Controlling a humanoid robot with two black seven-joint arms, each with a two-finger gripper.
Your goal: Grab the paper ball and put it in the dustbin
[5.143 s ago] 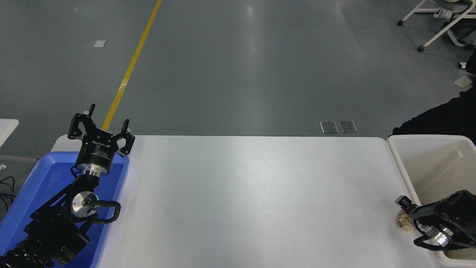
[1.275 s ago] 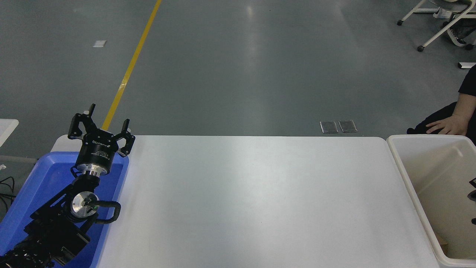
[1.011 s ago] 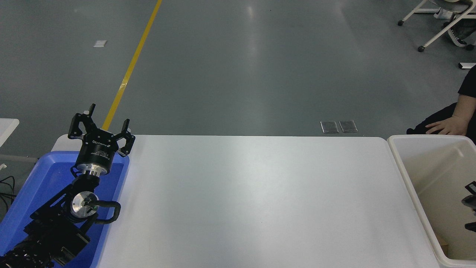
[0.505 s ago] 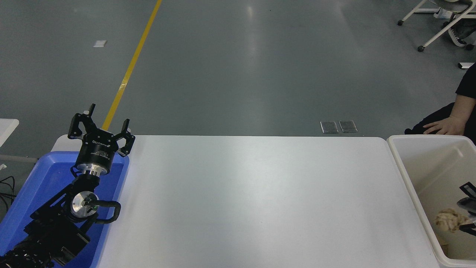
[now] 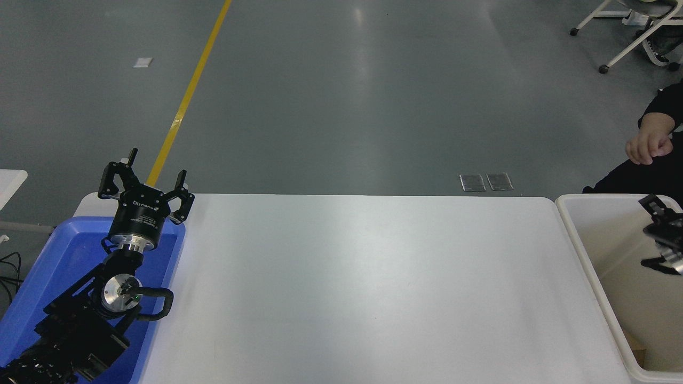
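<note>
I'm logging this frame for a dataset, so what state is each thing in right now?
Left gripper: open, parked above the blue tray.
Right gripper: over the dustbin, mostly cut off; open or shut unclear.
Dustbin: upright, open-topped.
Paper ball: not visible.
Person's hand: loosely curled, raised beyond the dustbin.

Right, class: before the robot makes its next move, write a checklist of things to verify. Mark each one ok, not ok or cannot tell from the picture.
1. Table free of the paper ball: ok, no ball shows on it.
2. Paper ball inside the dustbin: cannot tell, none shows in the part of the bin in view.
3. Right gripper empty: cannot tell, the picture's edge cuts it off; it hangs over the bin's inside.
4. Left gripper out of the way: ok, open and parked over the blue tray.
5. Person's hand clear of the bin: ok, beyond its far rim, not touching.
</note>
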